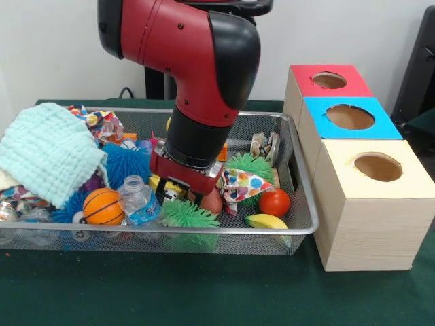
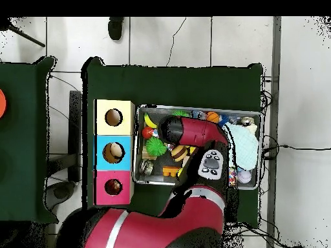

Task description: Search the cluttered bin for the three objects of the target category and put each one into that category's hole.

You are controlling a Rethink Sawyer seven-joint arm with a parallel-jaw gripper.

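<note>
The red and black arm (image 1: 204,75) comes down from the top of the front view into the middle of the bin (image 1: 302,204), a shallow silver wire-mesh tray that fills the left and centre of the frame on the green desk (image 1: 204,292). The gripper (image 1: 185,193) is sunk among the clutter at the bin's centre; its jaws are wide apart.

Around it lie many small things. A pale mint knitted cloth (image 1: 47,153) covers the bin's upper left. Below it sit a blue spiky ball (image 1: 126,163), a small orange basketball (image 1: 103,206) and a clear plastic bottle (image 1: 139,200), the last two side by side. A green spiky toy (image 1: 187,216) lies just below the gripper at the lower rim. To the right of the gripper are a colourful patterned cloth (image 1: 241,185), a red ball (image 1: 274,202) and a yellow banana (image 1: 266,221) near the bin's lower right corner.

Right of the bin stand three wooden boxes in a row, each with a round hole on top: a red-topped box (image 1: 329,81) farthest up, a blue-topped box (image 1: 350,117) in the middle and a cream-topped box (image 1: 377,166) lowest.

In the overhead view the arm (image 2: 194,132) crosses the bin (image 2: 137,145), and the boxes stand along the bin's left side.
</note>
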